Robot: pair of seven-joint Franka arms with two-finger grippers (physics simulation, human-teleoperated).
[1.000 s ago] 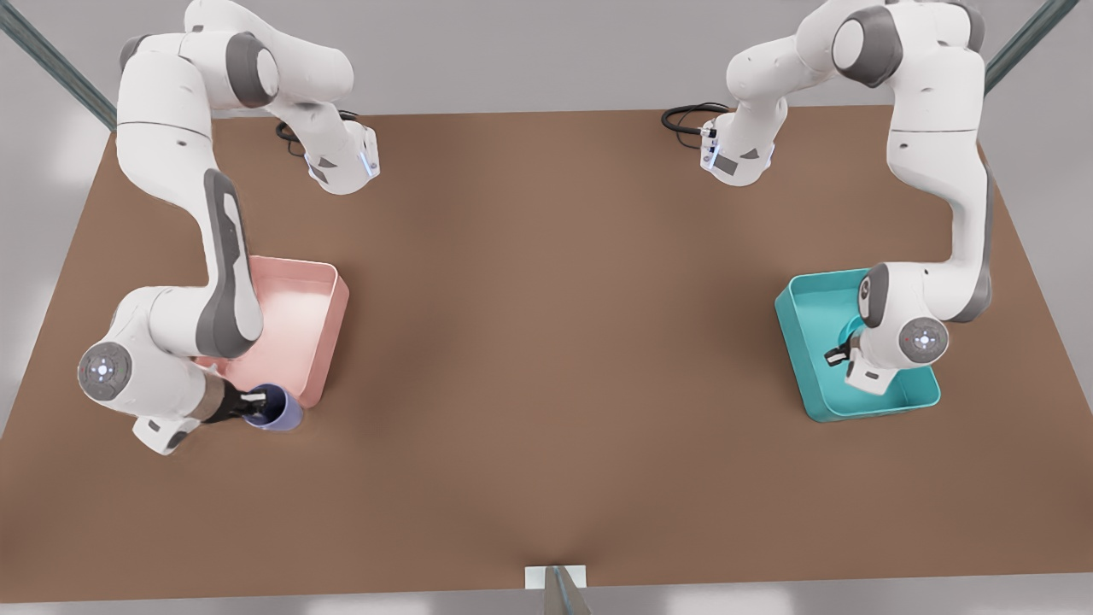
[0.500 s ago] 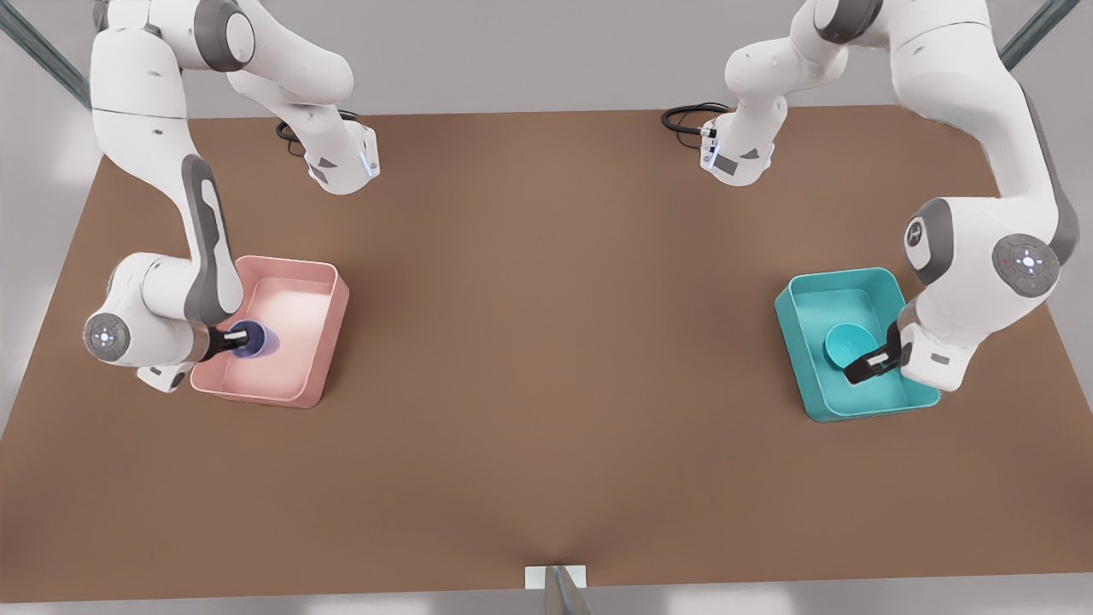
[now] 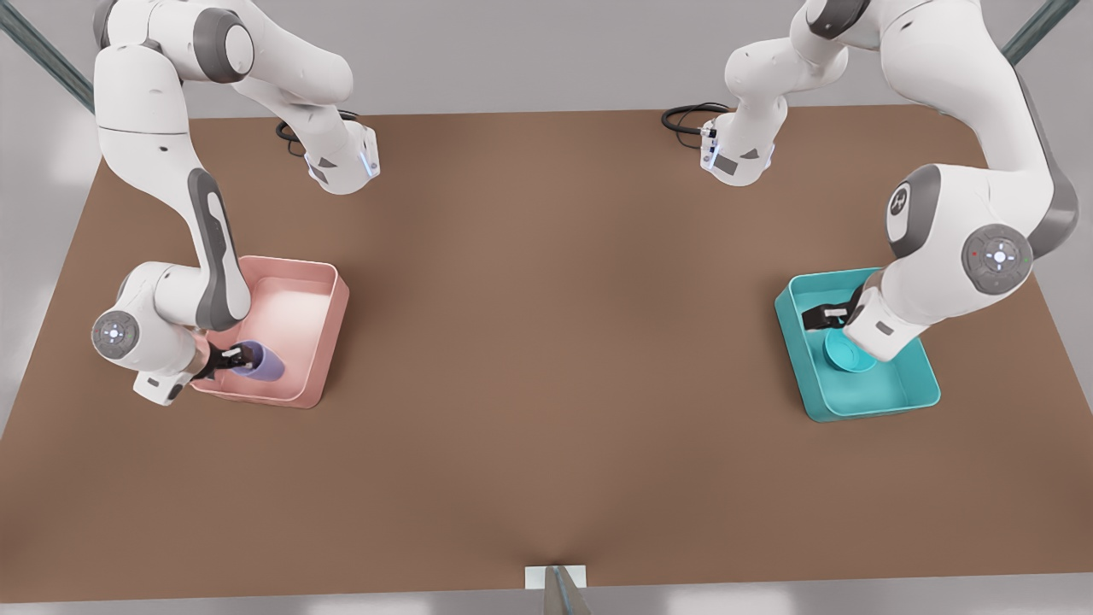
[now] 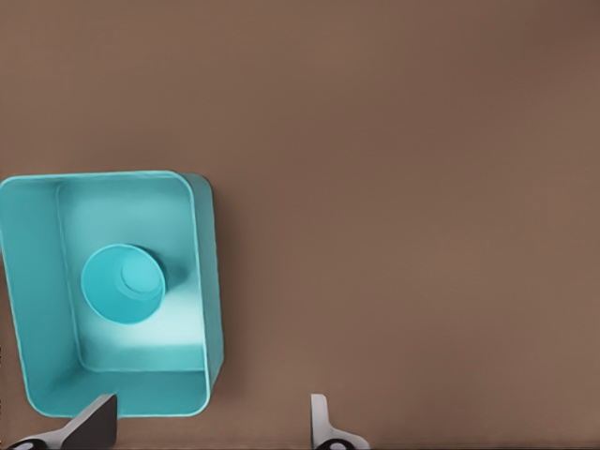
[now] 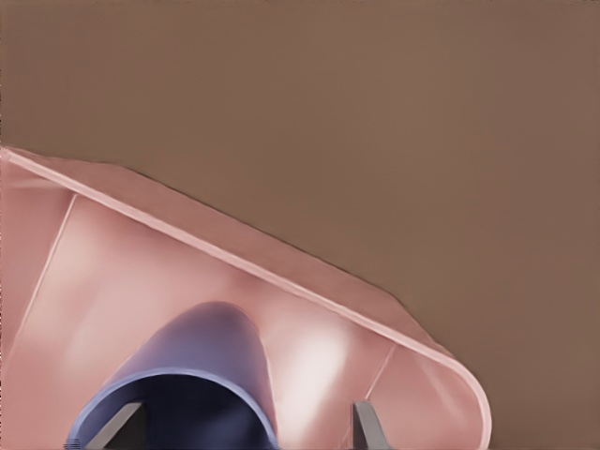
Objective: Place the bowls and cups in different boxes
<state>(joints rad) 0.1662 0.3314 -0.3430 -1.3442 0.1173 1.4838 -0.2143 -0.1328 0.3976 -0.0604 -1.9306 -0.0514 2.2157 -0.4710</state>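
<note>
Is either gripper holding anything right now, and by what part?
Right gripper pinches the cup by its rim wall, over the pink box. Left gripper holds nothing, above the bowl.

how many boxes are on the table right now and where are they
2. The pink box sits toward the front view's left, with the purple cup inside it. The teal box sits toward the front view's right, holding the teal bowl. Nothing suggests another is hidden.

Even diffuse overhead light, soft faint shadows, no glare.
</note>
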